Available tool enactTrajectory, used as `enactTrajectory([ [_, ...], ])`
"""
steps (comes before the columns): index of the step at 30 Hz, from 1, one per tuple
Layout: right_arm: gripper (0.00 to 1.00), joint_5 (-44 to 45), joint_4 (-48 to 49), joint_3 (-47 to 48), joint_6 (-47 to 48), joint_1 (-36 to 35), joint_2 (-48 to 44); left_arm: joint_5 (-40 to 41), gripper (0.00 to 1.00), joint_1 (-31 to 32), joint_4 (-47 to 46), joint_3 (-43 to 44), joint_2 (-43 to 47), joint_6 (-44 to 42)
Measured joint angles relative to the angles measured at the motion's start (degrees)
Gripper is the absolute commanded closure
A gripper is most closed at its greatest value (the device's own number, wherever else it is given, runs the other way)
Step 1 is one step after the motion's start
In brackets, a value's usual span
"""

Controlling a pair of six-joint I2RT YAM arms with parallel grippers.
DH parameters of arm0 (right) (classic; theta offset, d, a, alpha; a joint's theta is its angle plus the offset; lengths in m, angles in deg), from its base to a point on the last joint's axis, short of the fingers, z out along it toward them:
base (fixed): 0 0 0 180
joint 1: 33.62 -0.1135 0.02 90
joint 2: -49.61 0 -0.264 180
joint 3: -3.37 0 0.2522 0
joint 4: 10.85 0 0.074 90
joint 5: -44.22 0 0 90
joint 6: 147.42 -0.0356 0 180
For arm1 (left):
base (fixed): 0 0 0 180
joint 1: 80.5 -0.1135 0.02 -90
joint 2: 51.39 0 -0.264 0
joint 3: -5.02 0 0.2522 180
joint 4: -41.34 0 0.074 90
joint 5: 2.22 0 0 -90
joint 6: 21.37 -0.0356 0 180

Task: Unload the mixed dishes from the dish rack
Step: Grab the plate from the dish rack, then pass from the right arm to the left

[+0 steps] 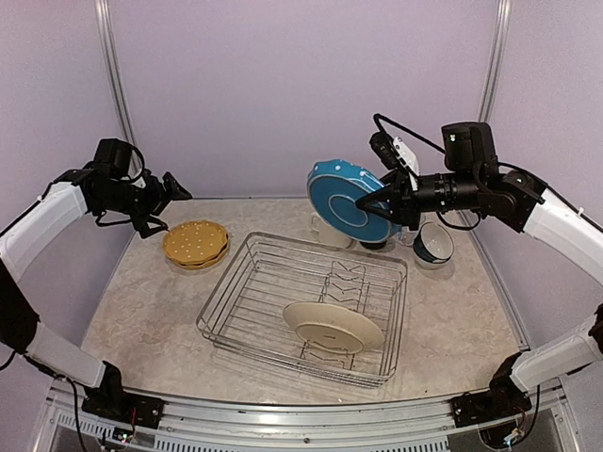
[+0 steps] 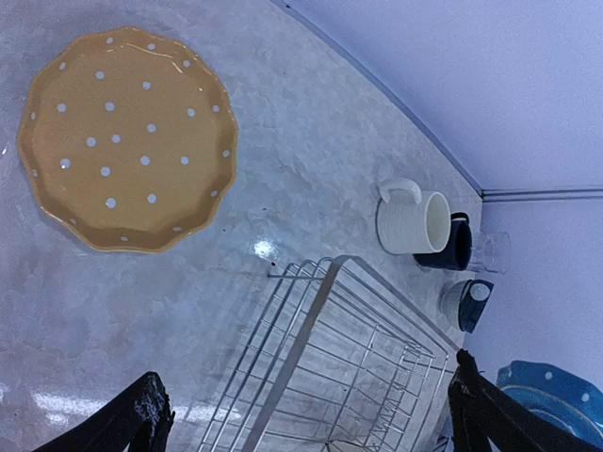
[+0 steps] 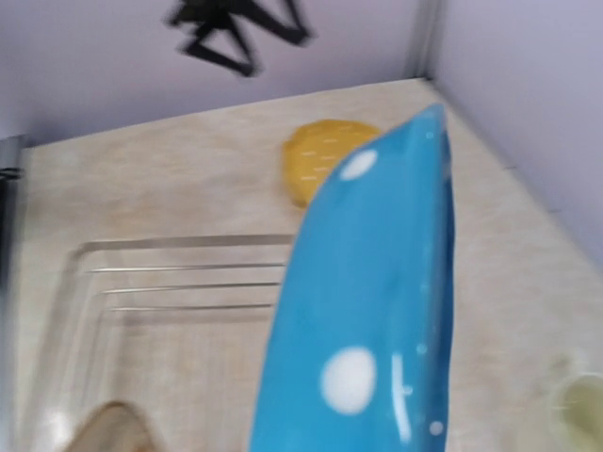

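Note:
My right gripper (image 1: 375,207) is shut on a blue white-dotted plate (image 1: 344,200), held on edge in the air over the far right corner of the silver wire dish rack (image 1: 226,294). The plate covers the middle of the right wrist view (image 3: 367,311) and hides the fingers. A cream plate (image 1: 332,325) lies in the rack. A mustard yellow plate (image 1: 195,243) lies on the table left of the rack. My left gripper (image 1: 170,209) is open and empty, above and just beyond that plate (image 2: 127,141). A cream mug (image 2: 415,221), navy mug (image 2: 454,247), glass tumbler (image 2: 495,250) and teal-and-white bowl (image 1: 433,245) stand behind the rack.
Purple walls with metal posts close the table at the back and both sides. The rack's upright dividers (image 1: 347,281) stand in its right half. The mugs and bowl crowd the far right corner under my right arm.

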Motion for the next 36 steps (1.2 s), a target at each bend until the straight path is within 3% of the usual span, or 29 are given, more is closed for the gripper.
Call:
enactTrajectory([
  [7,1.0,14.49,3.32,-0.02,5.75,-3.13,2.03,-14.95,0.02,1.33,-3.85,2.67,1.22,5.75],
  [15,1.0,29.18,5.68,-0.04,13.33,-10.45,7.74,-31.52,0.01,9.55,-25.77,-0.33,-3.3,24.02],
  [20,1.0,35.93,6.6,-0.04,17.75,-13.73,10.84,-34.8,0.01,14.84,-36.65,-0.28,-9.35,33.0],
  [26,1.0,40.83,7.54,-0.04,21.24,-16.59,14.03,-35.89,0.07,20.13,-40.41,2.75,-16.68,37.05],
  [36,1.0,46.62,10.49,-0.04,25.88,-20.74,16.9,-32.92,0.36,23.32,-33.2,8.07,-20.02,33.03],
])
